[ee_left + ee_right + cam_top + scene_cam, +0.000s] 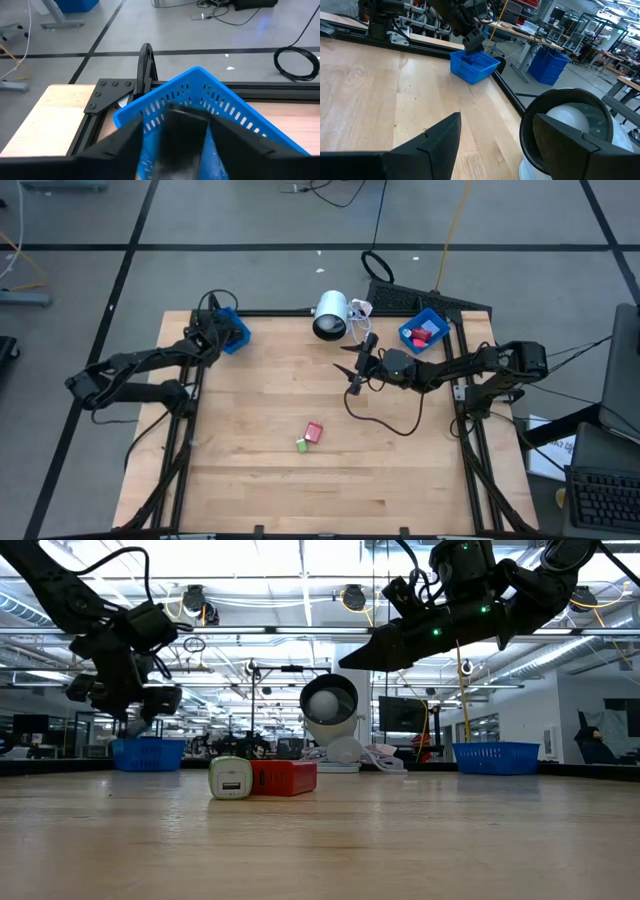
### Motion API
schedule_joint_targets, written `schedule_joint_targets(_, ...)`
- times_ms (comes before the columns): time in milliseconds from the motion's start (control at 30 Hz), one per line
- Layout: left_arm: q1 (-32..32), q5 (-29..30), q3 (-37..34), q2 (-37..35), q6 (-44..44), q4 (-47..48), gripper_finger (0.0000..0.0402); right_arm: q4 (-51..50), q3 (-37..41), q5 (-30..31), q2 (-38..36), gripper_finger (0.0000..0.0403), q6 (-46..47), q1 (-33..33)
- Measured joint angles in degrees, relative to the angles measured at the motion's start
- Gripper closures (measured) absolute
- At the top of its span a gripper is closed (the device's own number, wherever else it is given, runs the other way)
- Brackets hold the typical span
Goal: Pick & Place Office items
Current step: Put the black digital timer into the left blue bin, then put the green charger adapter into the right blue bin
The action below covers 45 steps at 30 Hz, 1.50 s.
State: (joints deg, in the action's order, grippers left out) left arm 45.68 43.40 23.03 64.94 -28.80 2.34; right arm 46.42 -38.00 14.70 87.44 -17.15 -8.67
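My left gripper (177,125) hovers over the left blue bin (200,92) at the table's far left corner (236,332). Its fingers stand apart, and a dark, blurred piece (186,142) shows between them above the bin's inside. A red block (314,431) and a small green-and-white piece (301,445) lie side by side on the table's middle; in the low view they are the red block (285,778) and the white piece (231,778). My right gripper (354,370) hangs open above the table, pointing level toward the left edge, with nothing between its fingers (440,142). My left gripper has the dark piece (186,142) between its fingers, which slant down over the bin. Blue bin wall shows between the piece and one finger (125,145). I cannot tell whether either finger touches the piece.
The right blue bin (424,331), at the far right corner, holds red and pink pieces. A white cylindrical lamp (330,316) with a cable lies at the far edge, close beside my right gripper (495,145). A black cable (385,420) loops in the air beside the right arm.
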Motion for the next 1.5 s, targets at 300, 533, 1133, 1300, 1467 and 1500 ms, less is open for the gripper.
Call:
schedule_joint_targets(300, -0.03, -0.59, 0.00, -0.50, 0.69, 0.73, 0.0062, 0.00, -0.02, 0.00, 0.00, 0.0165, 0.00, 0.00)
schedule_joint_targets(533, -0.10, -12.08, -0.02, -8.21, 2.32, 4.35, 0.0041, 0.00, -0.02, 0.00, 0.00, 0.0165, 0.00, 0.00)
schedule_joint_targets(1133, -24.34, -53.46, -0.07, -10.26, 7.58, -3.92, 0.0083, 0.07, -0.02, -5.14, 0.01, 0.0165, 1.28, 0.01)
schedule_joint_targets(1300, -34.81, -51.86, -0.07, -2.38, 8.17, -12.00, 0.0086, 1.89, -0.02, -5.86, 0.02, 0.0165, -0.26, -0.69)
schedule_joint_targets(1467, -42.96, -48.61, -0.07, 5.81, 5.09, -18.53, 0.0081, 0.39, -0.04, -5.95, 0.02, 0.0165, 1.62, -1.29)
schedule_joint_targets(1500, -44.41, -47.99, -0.06, 7.28, 3.82, -19.66, 0.0081, -0.17, -0.04, -5.95, 0.02, 0.0165, 1.62, -1.29)
